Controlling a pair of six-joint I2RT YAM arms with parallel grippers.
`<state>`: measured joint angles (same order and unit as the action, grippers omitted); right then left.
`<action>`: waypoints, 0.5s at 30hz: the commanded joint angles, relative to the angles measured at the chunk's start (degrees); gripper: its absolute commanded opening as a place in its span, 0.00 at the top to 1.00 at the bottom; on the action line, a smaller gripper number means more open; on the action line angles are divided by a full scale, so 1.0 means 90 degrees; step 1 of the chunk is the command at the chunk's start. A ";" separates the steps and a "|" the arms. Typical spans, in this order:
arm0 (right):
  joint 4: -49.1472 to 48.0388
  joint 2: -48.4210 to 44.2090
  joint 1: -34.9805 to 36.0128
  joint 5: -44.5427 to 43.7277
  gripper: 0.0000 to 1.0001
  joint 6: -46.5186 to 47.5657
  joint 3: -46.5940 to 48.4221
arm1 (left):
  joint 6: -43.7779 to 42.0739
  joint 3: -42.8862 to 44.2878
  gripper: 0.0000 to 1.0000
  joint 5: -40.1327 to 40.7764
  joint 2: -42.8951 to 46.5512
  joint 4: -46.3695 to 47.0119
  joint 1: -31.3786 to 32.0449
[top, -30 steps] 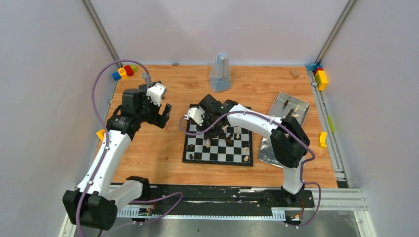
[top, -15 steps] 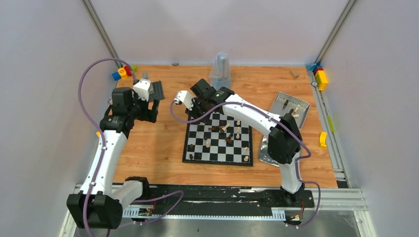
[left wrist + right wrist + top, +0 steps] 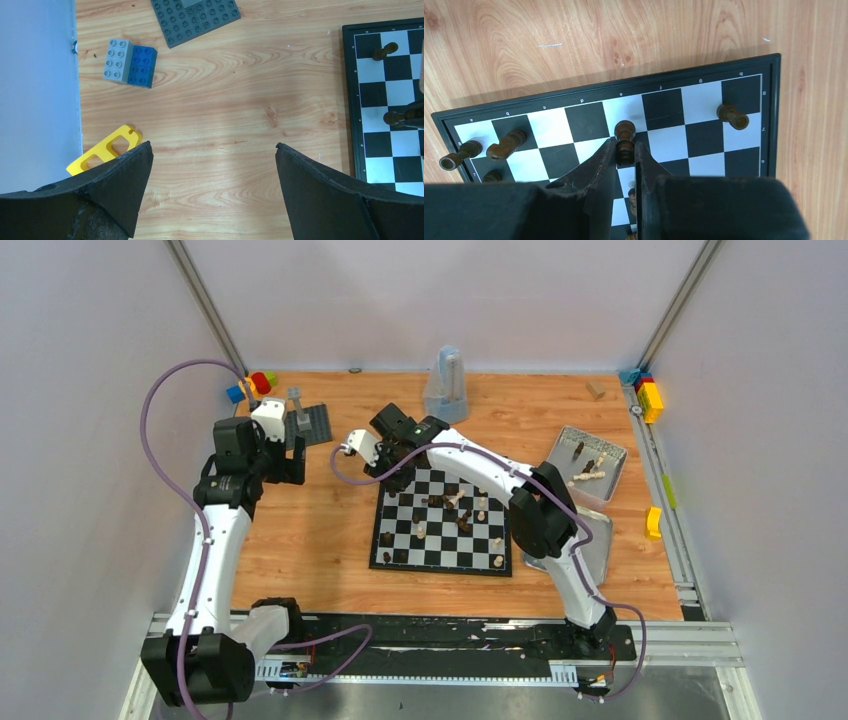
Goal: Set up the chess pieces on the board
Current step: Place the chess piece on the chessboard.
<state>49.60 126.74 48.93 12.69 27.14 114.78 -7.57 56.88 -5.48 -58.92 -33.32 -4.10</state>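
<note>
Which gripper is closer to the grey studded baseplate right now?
Left. The left gripper hangs open over the table beside the baseplate; the right gripper is farther off over the board, shut on a dark chess piece.

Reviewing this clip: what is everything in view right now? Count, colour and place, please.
chessboard: one, black and white, table centre.
metal trays: two, silver, right of the chessboard.
dark chess pieces: several, dark brown, on the chessboard, some toppled.
pale chess pieces: a few, cream, on the chessboard; others in a metal tray.
baseplate: one, dark grey, studded, far left.
toy blocks: one grey, one blue, joined, near the baseplate; coloured clusters at both far corners.
yellow flat piece: one, left edge.
translucent container: one, pale blue, far middle.
left hand: open, over bare wood.
right hand: shut on one dark chess piece at the chessboard's edge rows.
</note>
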 commanded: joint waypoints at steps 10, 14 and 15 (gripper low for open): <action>0.0056 0.0368 -0.0008 0.0236 0.95 0.0076 0.0544 | 0.0068 0.0118 0.00 -0.0154 0.0176 0.0294 -0.0097; 0.0057 0.0399 0.0001 0.0277 0.95 0.0079 0.0547 | 0.0052 0.0106 0.00 -0.0201 0.0180 0.0301 -0.0092; 0.0055 0.0400 -0.0003 0.0272 0.95 0.0078 0.0547 | 0.0048 0.0098 0.00 -0.0207 0.0184 0.0306 -0.0092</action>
<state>50.48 130.02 48.93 14.02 27.14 117.10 -7.57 56.88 -6.20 -58.54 -32.84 -4.54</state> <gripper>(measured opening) 0.179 0.998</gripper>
